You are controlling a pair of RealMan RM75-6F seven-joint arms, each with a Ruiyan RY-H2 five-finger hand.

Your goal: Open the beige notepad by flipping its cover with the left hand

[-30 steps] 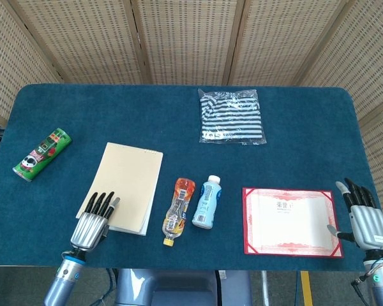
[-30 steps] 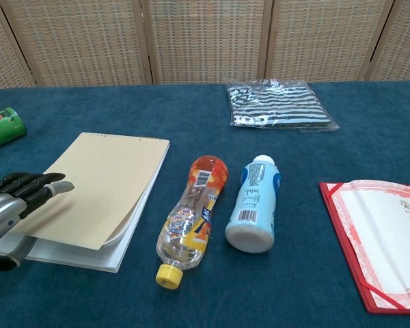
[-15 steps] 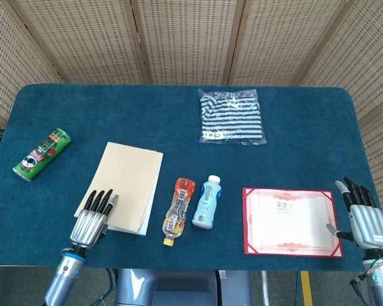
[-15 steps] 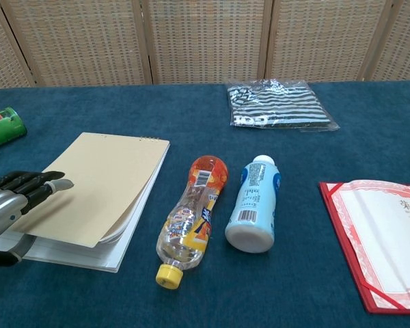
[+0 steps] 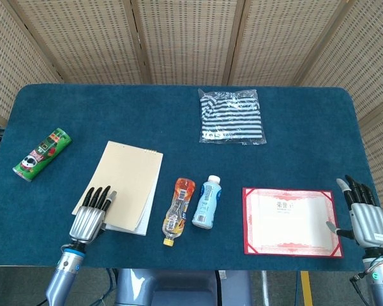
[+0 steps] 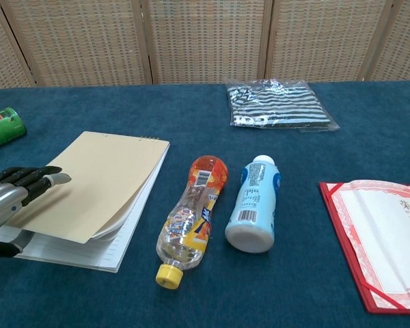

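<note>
Chest view tells it best: the left hand (image 6: 10, 205) sits at the near left corner of the beige notepad (image 6: 99, 188), fingers on top of the cover (image 6: 89, 181) and thumb tucked underneath, pinching that corner so it can peel upward. The cover bows up off the lined pages (image 6: 82, 249) there, while its far spiral edge stays flat, the hinge for the flip. From the head view the notepad lies left of centre on the blue surface (image 5: 179, 115), an orange bottle (image 5: 179, 211) just beside it. Right hand (image 5: 365, 218) rests idle near the red certificate (image 5: 291, 220), fingers spread, holding nothing.
</note>
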